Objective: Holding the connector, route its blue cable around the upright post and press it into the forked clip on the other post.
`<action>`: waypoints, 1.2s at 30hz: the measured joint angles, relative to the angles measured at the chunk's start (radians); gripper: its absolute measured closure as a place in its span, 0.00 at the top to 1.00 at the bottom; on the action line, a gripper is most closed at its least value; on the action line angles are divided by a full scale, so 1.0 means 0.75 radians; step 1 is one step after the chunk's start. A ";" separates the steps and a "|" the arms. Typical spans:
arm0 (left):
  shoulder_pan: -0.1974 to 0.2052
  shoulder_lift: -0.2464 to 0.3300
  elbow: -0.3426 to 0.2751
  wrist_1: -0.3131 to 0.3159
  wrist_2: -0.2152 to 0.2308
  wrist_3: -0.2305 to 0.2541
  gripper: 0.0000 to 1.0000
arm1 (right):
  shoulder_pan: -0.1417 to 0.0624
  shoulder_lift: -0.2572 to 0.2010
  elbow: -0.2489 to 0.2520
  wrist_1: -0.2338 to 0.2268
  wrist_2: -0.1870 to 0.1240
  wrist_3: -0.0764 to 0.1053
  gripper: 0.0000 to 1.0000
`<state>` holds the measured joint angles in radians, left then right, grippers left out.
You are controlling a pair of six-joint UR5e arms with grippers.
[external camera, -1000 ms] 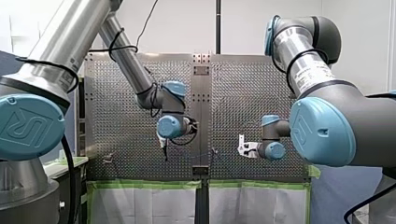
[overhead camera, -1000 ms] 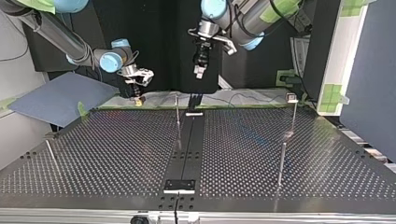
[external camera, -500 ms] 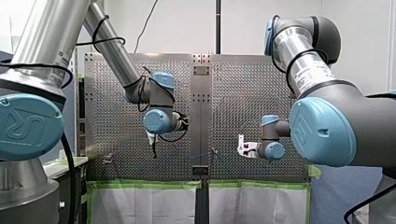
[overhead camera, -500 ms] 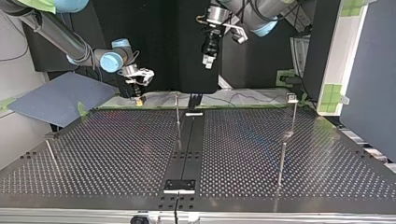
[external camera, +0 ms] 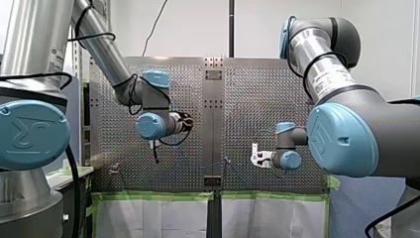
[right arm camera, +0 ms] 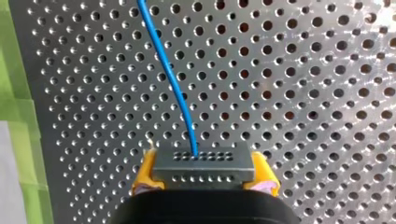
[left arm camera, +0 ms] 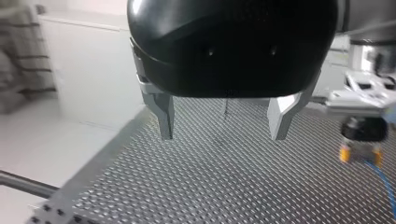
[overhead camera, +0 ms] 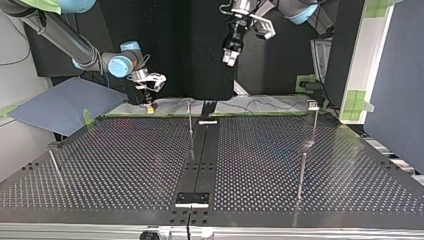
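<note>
Two risks stand out, as I judge it. My right tool [right arm camera: 205,175] is clamped on the grey connector [right arm camera: 204,161] only at its narrow ends, with yellow pads [right arm camera: 145,172] on either side. The blue cable [right arm camera: 170,79] leaves the connector's face straight ahead of the tool. A hard pull while wrapping the slim upright post [overhead camera: 190,120] could twist the connector or drag it out of the pads.

The cable is also thin and runs off over the perforated table [overhead camera: 125,165]. With slack it may ride over the post's top or miss the clip on the headed post [overhead camera: 313,117], which stands well apart from this tool, beyond the slim post. Whether that head is the fork I cannot tell.

My right arm reaches low, its tool pointing down near the table's taped edge. My left tool [left arm camera: 222,135] hangs high above the table, metal fingers [left arm camera: 164,116] apart and empty, well clear of the right tool.
</note>
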<state>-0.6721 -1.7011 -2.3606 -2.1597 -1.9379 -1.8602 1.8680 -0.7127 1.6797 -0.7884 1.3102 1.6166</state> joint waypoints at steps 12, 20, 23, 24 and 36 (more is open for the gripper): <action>0.036 -0.093 -0.149 0.148 0.048 -0.056 1.00 | 0.004 0.000 -0.002 0.007 0.002 -0.002 0.00; 0.039 -0.151 -0.211 0.236 0.049 -0.061 1.00 | -0.003 -0.001 -0.033 0.070 0.036 -0.018 0.00; 0.040 -0.154 -0.214 0.269 0.049 -0.061 1.00 | -0.008 -0.006 -0.041 0.104 0.069 -0.028 0.00; 0.041 -0.154 -0.214 0.282 0.049 -0.062 1.00 | -0.009 -0.009 -0.042 0.111 0.079 -0.030 0.00; 0.047 -0.155 -0.215 0.313 0.052 -0.066 1.00 | -0.020 -0.129 -0.045 0.144 0.165 0.000 0.00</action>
<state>-0.6367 -1.8171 -2.5215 -1.9247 -1.8986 -1.9097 1.8533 -0.8093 1.6460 -0.6803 1.4340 1.6168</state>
